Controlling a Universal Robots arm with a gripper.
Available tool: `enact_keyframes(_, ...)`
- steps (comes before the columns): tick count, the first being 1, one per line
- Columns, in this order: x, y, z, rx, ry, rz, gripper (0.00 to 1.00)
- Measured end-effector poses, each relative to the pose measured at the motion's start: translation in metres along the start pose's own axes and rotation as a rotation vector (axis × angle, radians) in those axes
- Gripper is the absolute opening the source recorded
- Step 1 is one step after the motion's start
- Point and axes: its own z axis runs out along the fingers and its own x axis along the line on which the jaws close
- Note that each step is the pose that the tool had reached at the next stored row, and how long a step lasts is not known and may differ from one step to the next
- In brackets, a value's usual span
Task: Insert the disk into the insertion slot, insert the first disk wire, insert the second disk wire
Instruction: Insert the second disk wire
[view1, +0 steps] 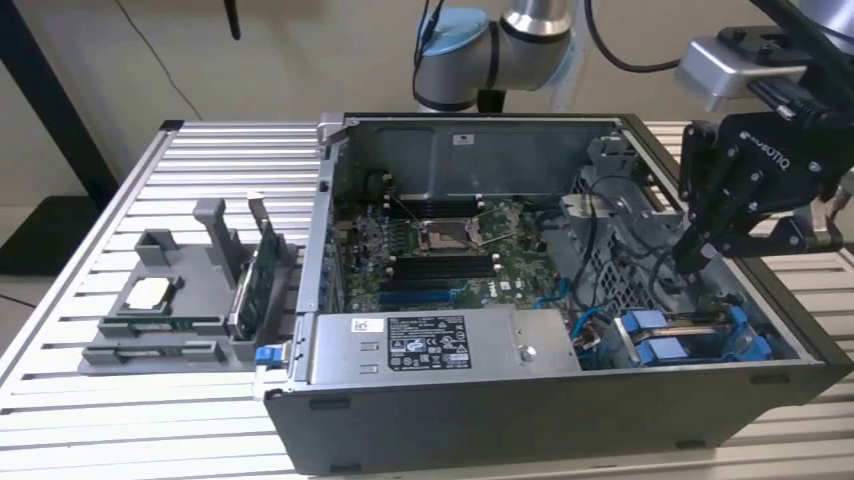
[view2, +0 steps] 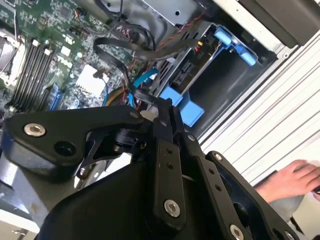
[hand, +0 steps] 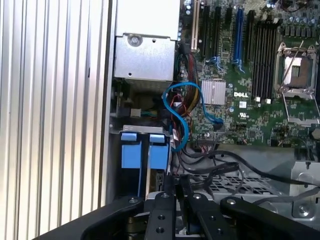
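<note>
A ribbed, slatted metal table (view1: 80, 300) carried an open computer case (view1: 534, 420) toward the exterior view's right and, just beside it on the left, a grey holder block (view1: 167, 320) with a green circuit card (view1: 262, 270) standing upright.

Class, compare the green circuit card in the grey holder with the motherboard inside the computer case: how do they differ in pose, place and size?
The green circuit card stands on edge; the motherboard lies flat. The card sits in the grey holder on the slatted table, outside the computer case; the motherboard sits within it. The card is narrow, the motherboard far broader. Both are green circuit boards.
</note>
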Motion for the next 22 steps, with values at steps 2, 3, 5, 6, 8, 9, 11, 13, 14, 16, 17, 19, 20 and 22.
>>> enact_keyframes(2,0.0016,0.0000,0.0028,0.0000,0.0000,-0.001,0.16)
enact_keyframes(3,0.0026,0.0000,0.0046,0.0000,-0.0002,-0.001,0.16)
enact_keyframes(5,0.0047,0.0000,0.0081,-0.0001,-0.0007,-0.002,0.16)
enact_keyframes(6,0.0058,0.0000,0.0099,-0.0001,-0.0010,-0.002,0.16)
enact_keyframes(8,0.0075,0.0000,0.0133,-0.0001,-0.0015,-0.003,0.16)
enact_keyframes(9,0.0084,0.0000,0.0151,-0.0001,-0.0019,-0.003,0.16)
enact_keyframes(11,0.0097,-0.0002,0.0185,0.0000,-0.0032,-0.003,0.16)
enact_keyframes(13,0.0102,-0.0003,0.0206,0.0001,-0.0058,-0.003,0.16)
enact_keyframes(14,0.0103,-0.0004,0.0207,0.0001,-0.0060,-0.003,0.16)
enact_keyframes(16,0.0102,-0.0004,0.0208,0.0001,-0.0061,-0.003,0.16)
enact_keyframes(17,0.0102,-0.0005,0.0208,0.0001,-0.0062,-0.003,0.16)
enact_keyframes(19,0.0102,-0.0005,0.0209,0.0002,-0.0065,-0.003,0.16)
enact_keyframes(20,0.0105,-0.0005,0.0214,0.0004,-0.0117,-0.003,0.16)
enact_keyframes(22,0.0119,-0.0005,0.0225,0.0015,-0.0326,-0.004,0.16)
